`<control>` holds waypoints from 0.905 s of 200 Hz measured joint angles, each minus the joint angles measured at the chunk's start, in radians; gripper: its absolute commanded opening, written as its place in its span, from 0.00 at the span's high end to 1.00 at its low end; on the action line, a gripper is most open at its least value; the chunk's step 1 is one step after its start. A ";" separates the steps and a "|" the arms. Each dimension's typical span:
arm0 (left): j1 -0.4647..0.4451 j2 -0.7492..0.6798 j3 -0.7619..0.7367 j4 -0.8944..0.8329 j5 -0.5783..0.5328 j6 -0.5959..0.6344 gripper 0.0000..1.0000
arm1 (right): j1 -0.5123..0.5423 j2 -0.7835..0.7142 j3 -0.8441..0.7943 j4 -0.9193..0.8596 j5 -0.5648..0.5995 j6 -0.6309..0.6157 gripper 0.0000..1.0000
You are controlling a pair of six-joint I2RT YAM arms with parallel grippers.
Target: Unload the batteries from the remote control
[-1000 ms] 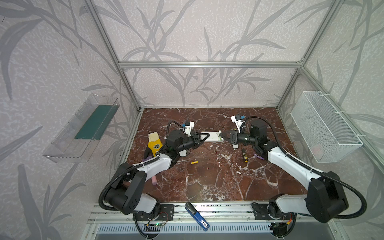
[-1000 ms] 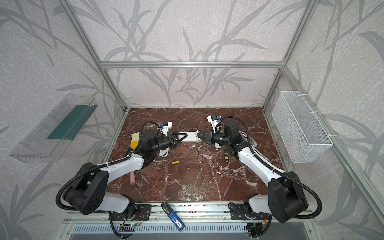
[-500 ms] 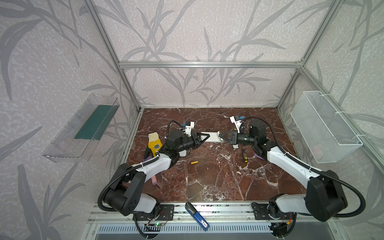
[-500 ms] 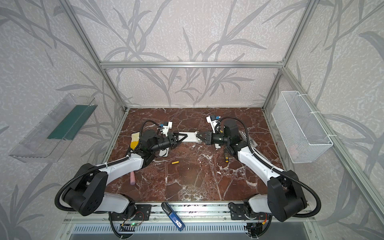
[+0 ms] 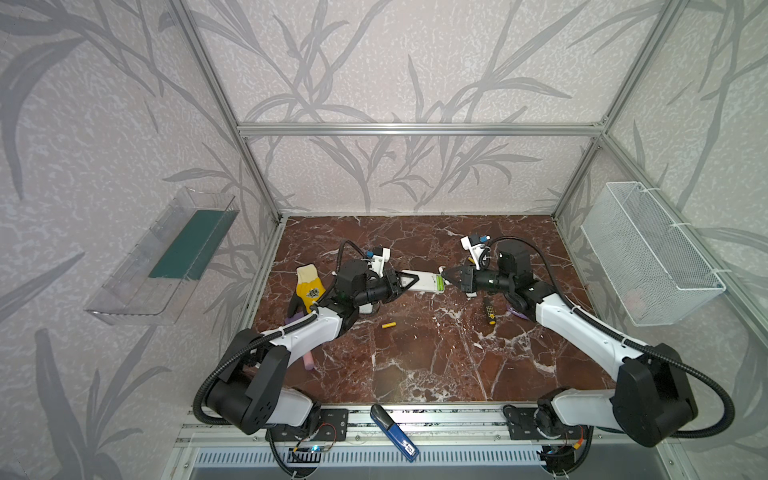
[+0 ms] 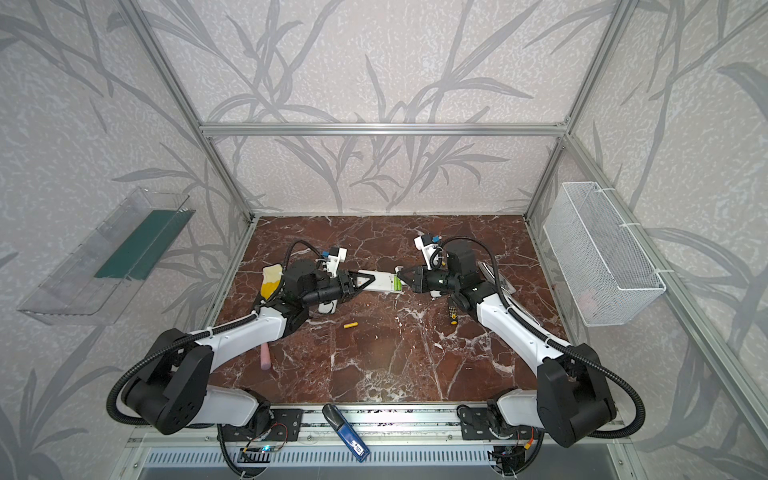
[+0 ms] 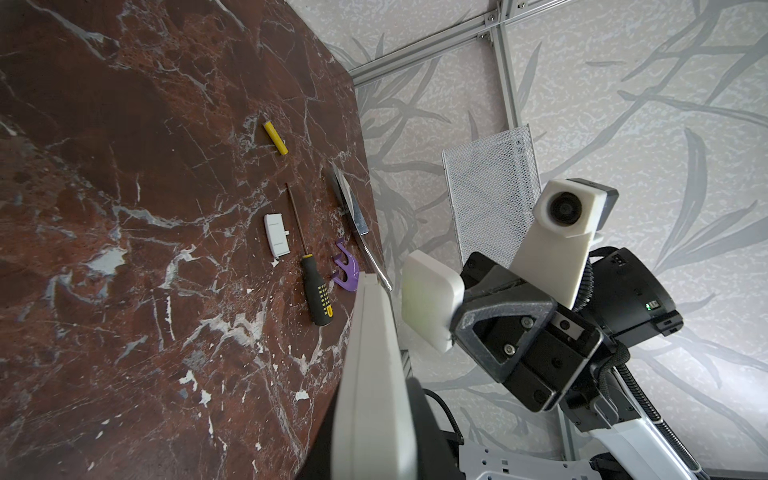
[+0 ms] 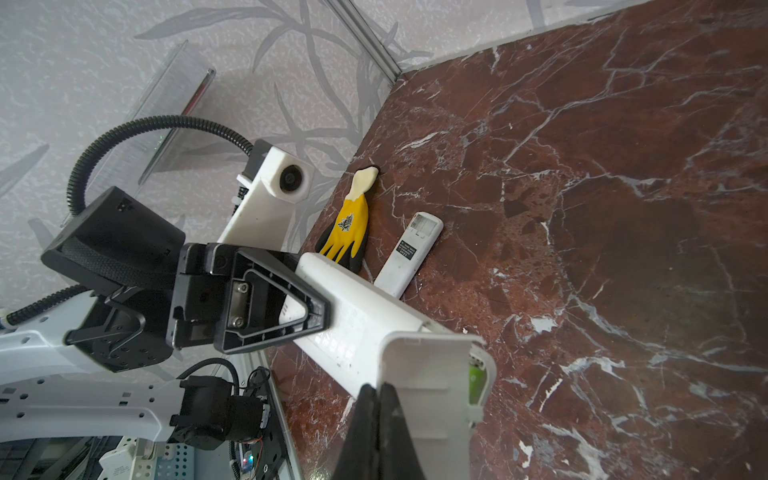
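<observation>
The left gripper (image 5: 411, 281) grasps the white remote (image 5: 424, 280), which lies nine-to-three. The green batteries (image 5: 439, 285) show at its three o'clock end, just beside the clenched right gripper (image 5: 443, 274).

- White remote (image 5: 424, 282): slim, held level above the table (image 5: 415, 365). One end is clamped in the left gripper (image 5: 409, 282); the battery bay is at the other end, its cover (image 8: 428, 365) off and held in the right gripper.
- Light green battery (image 5: 439, 284): sits in that bay.
- Yellow battery (image 5: 388, 325): lies loose and flat on the table.
</observation>
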 measured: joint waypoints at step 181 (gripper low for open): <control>0.000 -0.129 0.000 -0.424 -0.106 0.274 1.00 | 0.104 0.451 0.169 -0.135 0.568 -0.161 1.00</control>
